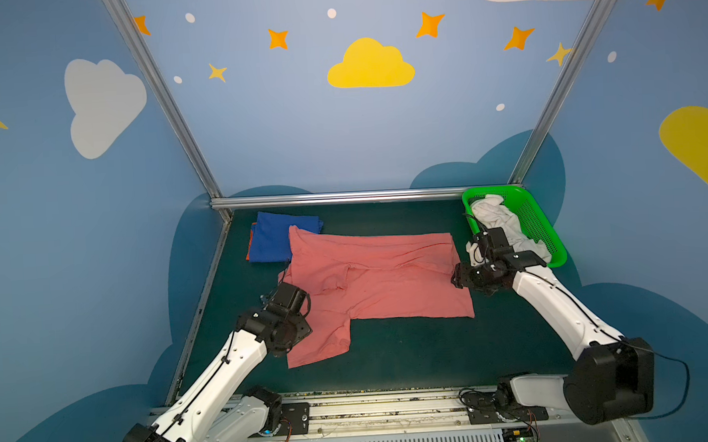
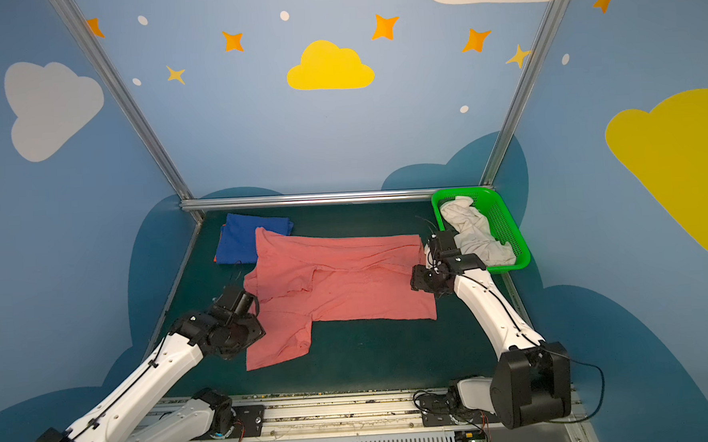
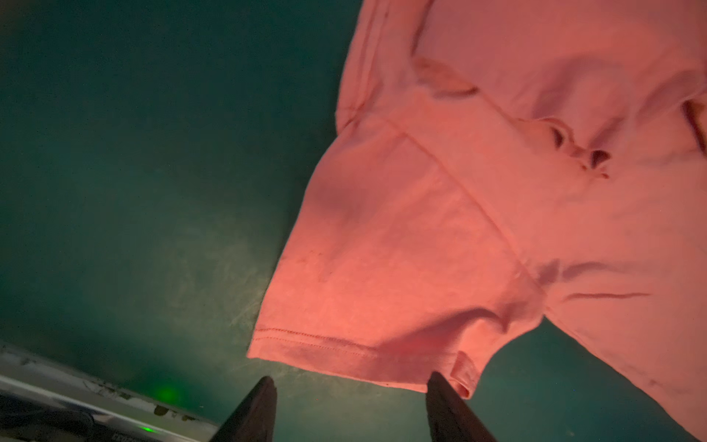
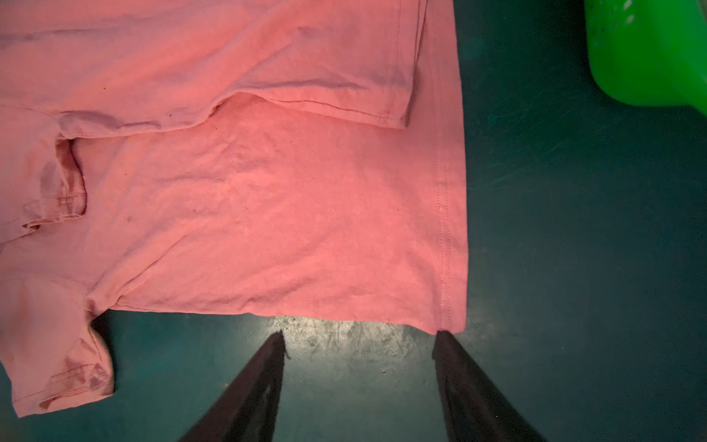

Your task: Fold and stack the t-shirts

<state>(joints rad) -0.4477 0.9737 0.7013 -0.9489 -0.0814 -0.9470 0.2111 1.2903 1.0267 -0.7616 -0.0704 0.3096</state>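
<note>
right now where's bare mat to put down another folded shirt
Widest bare patch: the mat between the pink shirt and the front rail. A narrower strip runs along the back rail between the blue shirt and green basket. Crowded: back left corner, where pink overlaps blue, and beside the basket, where the right pincer sits.

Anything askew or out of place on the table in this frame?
Yes: the salmon-pink t-shirt is half-folded unevenly, one sleeve sticking out, and its far-left corner lies over the folded blue t-shirt. A white t-shirt sits crumpled in the green basket.
</note>
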